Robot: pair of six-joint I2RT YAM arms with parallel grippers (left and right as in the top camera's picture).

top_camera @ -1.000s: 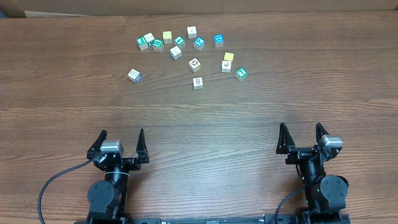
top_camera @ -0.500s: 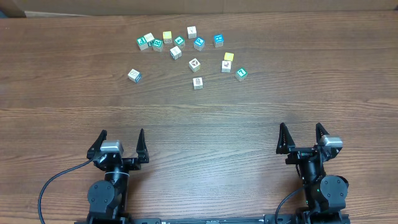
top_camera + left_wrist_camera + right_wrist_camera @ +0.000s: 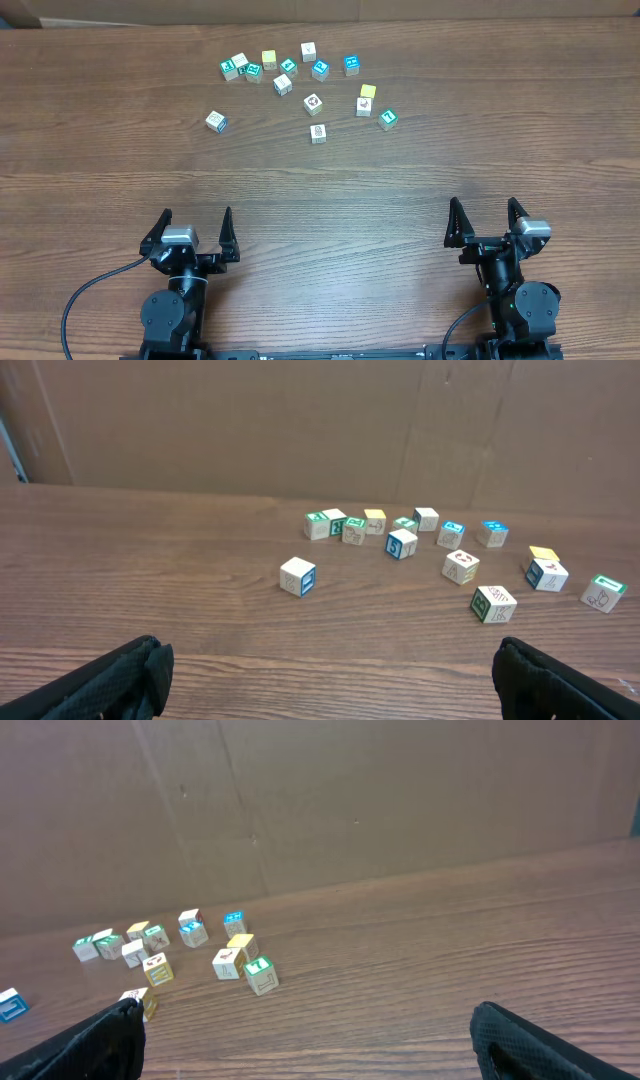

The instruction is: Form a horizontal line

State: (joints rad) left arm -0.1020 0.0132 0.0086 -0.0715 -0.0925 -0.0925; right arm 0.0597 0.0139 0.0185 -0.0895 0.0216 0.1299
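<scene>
Several small picture cubes (image 3: 313, 103) lie scattered across the far middle of the wooden table (image 3: 400, 190); a horizontal line is in view. Among them are a teal cube (image 3: 387, 119), white-faced cubes (image 3: 318, 132) and a lone cube (image 3: 215, 121) off to the left. My left gripper (image 3: 196, 214) and right gripper (image 3: 483, 203) sit at the near edge, both open and holding nothing, far from the cubes. The left wrist view has the lone cube (image 3: 298, 576) ahead of the left gripper (image 3: 325, 660). The right wrist view has the teal cube (image 3: 259, 973) ahead and left of the right gripper (image 3: 305, 1015).
Two plain yellow cubes (image 3: 269, 58) (image 3: 368, 91) lie among the scatter. A brown cardboard wall (image 3: 300, 420) stands along the table's far edge. A black cable (image 3: 85, 292) loops beside the left arm's base.
</scene>
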